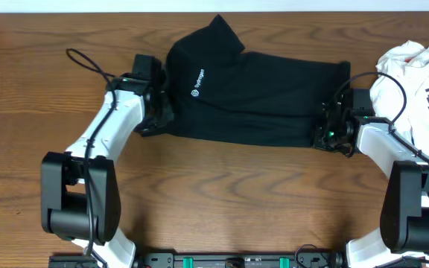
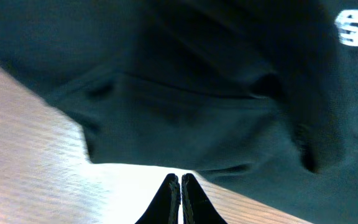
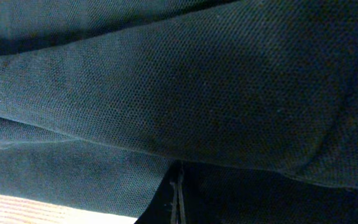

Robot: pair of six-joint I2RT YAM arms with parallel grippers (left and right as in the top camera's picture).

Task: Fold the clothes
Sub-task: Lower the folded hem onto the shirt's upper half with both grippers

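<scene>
Shirt, place: the black shirt point(image 1: 259, 93) lies flat on the wooden table point(image 1: 222, 186), in the upper middle of the overhead view, between the two arms.
Shirt, long axis: it runs left to right across the table, the right end sitting a little lower than the left.
Shirt, pointing: a peak of fabric point(image 1: 223, 31) sticks up toward the far edge of the table near the left end. The right end is cut off straight.
Writing: a small white round logo point(image 1: 196, 94) with a short line of white letters above it sits on the left part of the shirt. The letters run up the frame and are too small to read with any certainty.
Second mark: the left wrist view shows a white striped logo point(image 2: 351, 29) on the dark cloth, blurred, with no legible letters.
Left gripper point(image 2: 180, 179): closed, fingertips pressed together at the shirt's left edge. Whether any cloth is pinched between them cannot be told.
Right gripper point(image 3: 178, 183): closed, tips against the dark weave at the shirt's lower right corner. A pinch on the fabric cannot be confirmed.
Other garment: a crumpled white garment point(image 1: 415, 74) with black print lies just beside the shirt's right end.
</scene>
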